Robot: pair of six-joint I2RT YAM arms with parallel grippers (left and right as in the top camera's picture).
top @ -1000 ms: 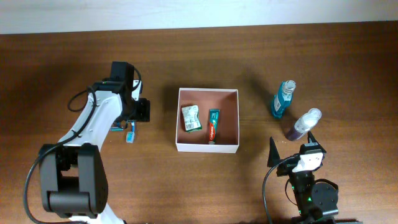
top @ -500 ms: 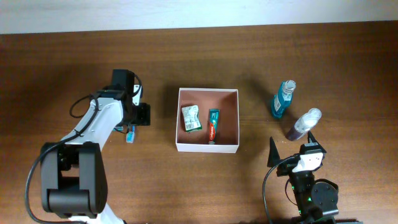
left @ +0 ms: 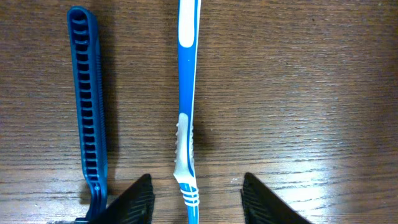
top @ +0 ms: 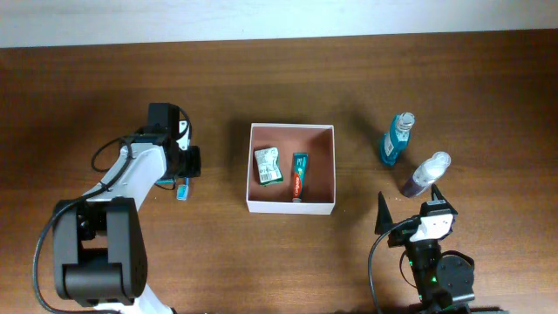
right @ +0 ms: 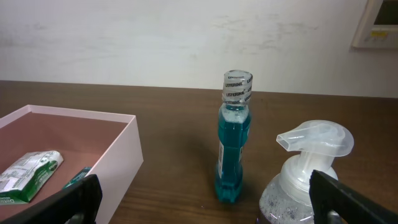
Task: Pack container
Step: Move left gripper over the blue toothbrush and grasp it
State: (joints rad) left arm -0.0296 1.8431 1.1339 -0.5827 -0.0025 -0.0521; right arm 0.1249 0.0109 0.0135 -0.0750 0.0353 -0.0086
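Observation:
The container [top: 291, 206], a square white box with a pinkish-brown inside, sits mid-table and holds a green-white packet [top: 268, 165] and a toothpaste tube [top: 299, 174]. My left gripper [top: 181, 162] is left of it, open, low over a blue-white toothbrush [left: 186, 93]. The neck lies between its fingertips [left: 196, 193], not touching them. A blue razor [left: 90, 99] lies parallel, just outside the left finger. My right gripper [right: 202, 199] is open and empty near the front edge [top: 410, 218], facing the mouthwash bottle.
A teal mouthwash bottle [top: 397, 139] stands upright right of the container, also in the right wrist view [right: 234, 143]. A clear pump bottle [top: 425, 174] stands nearer the right gripper, close to its right finger [right: 305, 180].
My left gripper has come down a little, staying over the toothbrush. The right arm has not moved.

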